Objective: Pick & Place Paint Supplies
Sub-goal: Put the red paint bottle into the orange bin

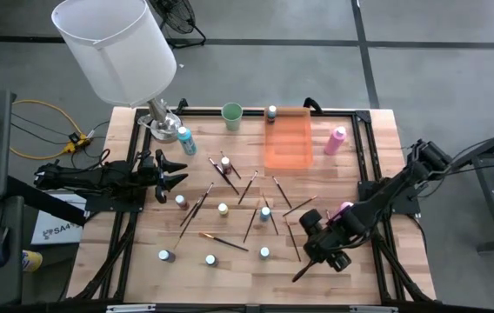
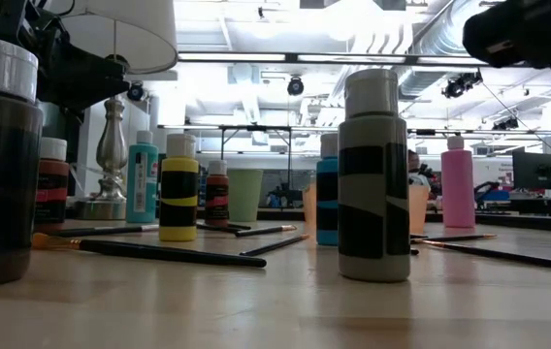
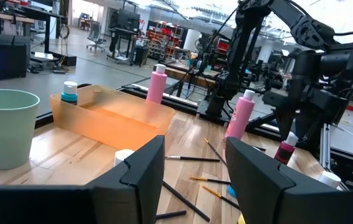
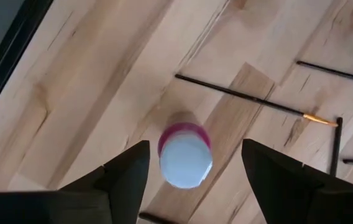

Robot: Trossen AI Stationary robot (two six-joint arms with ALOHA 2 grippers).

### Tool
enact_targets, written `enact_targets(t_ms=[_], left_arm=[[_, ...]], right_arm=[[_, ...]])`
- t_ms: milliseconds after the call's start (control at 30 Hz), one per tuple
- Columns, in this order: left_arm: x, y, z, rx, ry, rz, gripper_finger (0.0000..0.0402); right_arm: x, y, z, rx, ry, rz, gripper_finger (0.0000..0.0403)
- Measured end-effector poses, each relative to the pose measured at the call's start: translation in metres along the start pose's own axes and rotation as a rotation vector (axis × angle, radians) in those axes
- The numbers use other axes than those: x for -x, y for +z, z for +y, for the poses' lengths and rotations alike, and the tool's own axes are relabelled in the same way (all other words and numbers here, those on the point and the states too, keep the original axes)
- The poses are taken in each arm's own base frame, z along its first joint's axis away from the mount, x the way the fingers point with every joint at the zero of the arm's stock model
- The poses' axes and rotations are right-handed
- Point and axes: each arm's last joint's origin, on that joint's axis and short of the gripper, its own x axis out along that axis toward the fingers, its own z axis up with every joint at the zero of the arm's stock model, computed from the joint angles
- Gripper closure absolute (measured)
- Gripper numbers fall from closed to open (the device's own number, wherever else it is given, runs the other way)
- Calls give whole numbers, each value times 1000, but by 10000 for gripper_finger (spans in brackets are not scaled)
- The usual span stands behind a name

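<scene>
Directly beneath the right gripper (image 4: 192,171) stood a small pink bottle (image 4: 185,155), upright on the table (image 1: 360,156); the fingers straddled its pale cap, spread wide, gripping nothing. Nearby, paintbrushes (image 1: 215,241) and small bottles (image 1: 223,209) lay scattered across the boards. The orange tray (image 1: 289,143) appeared empty, so placement had seemingly not begun. The left gripper (image 1: 176,174) hovered at the left side, part-open and empty.

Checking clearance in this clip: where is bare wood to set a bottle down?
Free: the strip between the clear orange tray and the tall pink bottle, and the table's front-right corner. Crowded: the middle, strewn with thin dark paintbrushes and small capped bottles.
</scene>
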Motion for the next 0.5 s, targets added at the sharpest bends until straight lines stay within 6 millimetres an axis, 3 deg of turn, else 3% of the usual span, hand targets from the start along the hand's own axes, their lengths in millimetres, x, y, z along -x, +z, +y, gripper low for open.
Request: enact_targets(t_ms=[500], left_arm=[[0, 0, 0, 0, 0, 0, 234]], right_arm=[[0, -2, 1, -4, 32, 20, 243]])
